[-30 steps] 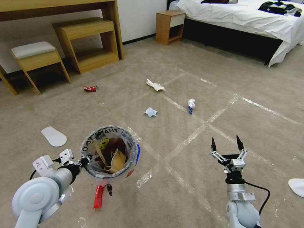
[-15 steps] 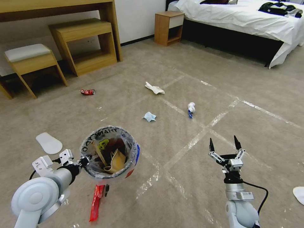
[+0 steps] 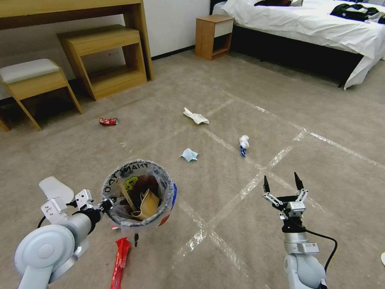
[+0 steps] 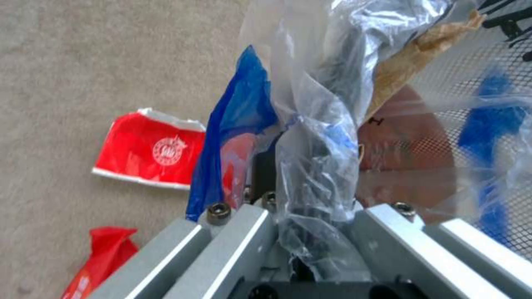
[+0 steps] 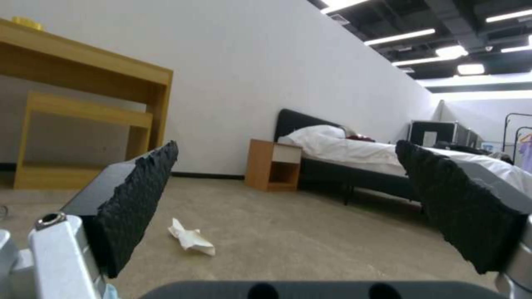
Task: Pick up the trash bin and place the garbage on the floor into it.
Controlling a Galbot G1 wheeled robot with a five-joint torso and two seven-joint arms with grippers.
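The left gripper [image 3: 105,205] is clamping the trash bin [image 3: 138,195] by its rim, its fingers hidden under liner plastic. The right gripper [image 3: 280,182] is hovering spread wide, empty. A red wrapper [image 3: 119,261] is lying beneath the bin, cut off.

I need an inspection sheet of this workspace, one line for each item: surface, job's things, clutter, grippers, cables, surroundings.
Surface: carpet floor crossed by tape lines.
Job's things: trash bin holds a brown paper bag and a stick; on the floor lie red wrapper, blue mask, white paper, white-blue wad, red can.
Clutter: white slipper.
Grippers: left gripper shut on the bin rim; right gripper open, empty.
Cables: black cable on the right arm.
Surroundings: desk, stool, nightstand, bed.
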